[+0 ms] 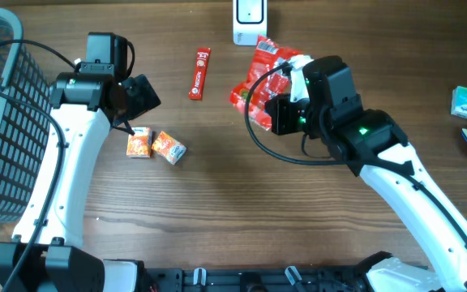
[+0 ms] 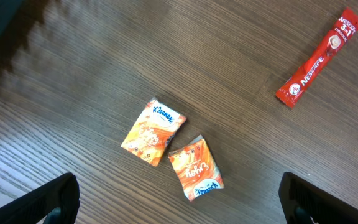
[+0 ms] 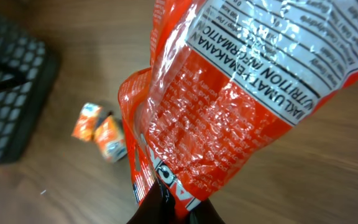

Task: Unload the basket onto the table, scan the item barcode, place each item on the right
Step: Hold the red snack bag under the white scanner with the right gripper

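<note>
Both arms are long white tubes with black blocky ends. The left arm [image 1: 70, 158], at 9 o'clock, has a thin black cable [image 1: 39, 49]. The right arm [image 1: 424, 199], at 4 o'clock, has a looping black cable [image 1: 248, 122] and a small green light [image 1: 364, 130].

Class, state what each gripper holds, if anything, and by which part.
The right gripper pinches the red snack bag by one crumpled end, with the nutrition panel towards the free end. The left gripper stands open, holding nothing.

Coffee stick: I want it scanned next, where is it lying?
Overhead, the coffee stick lies flat just left of the red bag and white scanner, beyond the two orange tissue packs.
</note>
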You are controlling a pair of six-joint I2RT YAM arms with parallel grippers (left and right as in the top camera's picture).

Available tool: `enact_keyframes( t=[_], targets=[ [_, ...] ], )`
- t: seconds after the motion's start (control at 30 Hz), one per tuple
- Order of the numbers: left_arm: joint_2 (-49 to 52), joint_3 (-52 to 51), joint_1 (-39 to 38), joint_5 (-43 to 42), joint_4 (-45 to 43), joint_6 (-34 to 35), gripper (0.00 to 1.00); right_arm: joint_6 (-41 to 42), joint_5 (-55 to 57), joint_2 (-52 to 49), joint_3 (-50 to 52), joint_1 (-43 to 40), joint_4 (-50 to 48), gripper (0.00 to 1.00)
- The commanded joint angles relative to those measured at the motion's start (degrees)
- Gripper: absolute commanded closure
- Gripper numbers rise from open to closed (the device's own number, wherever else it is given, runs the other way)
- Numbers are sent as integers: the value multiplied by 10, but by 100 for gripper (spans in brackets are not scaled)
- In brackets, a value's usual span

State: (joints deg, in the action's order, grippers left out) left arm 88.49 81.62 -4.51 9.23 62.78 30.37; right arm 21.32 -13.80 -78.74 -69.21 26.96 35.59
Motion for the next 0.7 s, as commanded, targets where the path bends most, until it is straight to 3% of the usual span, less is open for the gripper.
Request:
enact_keyframes(
  t=[0.0, 0.43, 0.67],
  targets=[
    [3, 1, 3, 11, -2, 1, 0, -5, -70, 10, -12, 2, -8, 96],
    [3, 1, 3, 11, -2, 1, 0, -18, -66, -13, 34, 2, -10, 96],
    [3, 1, 3, 11, -1, 1, 0, -19, 80, -26, 34, 2, -1, 96]
  ],
)
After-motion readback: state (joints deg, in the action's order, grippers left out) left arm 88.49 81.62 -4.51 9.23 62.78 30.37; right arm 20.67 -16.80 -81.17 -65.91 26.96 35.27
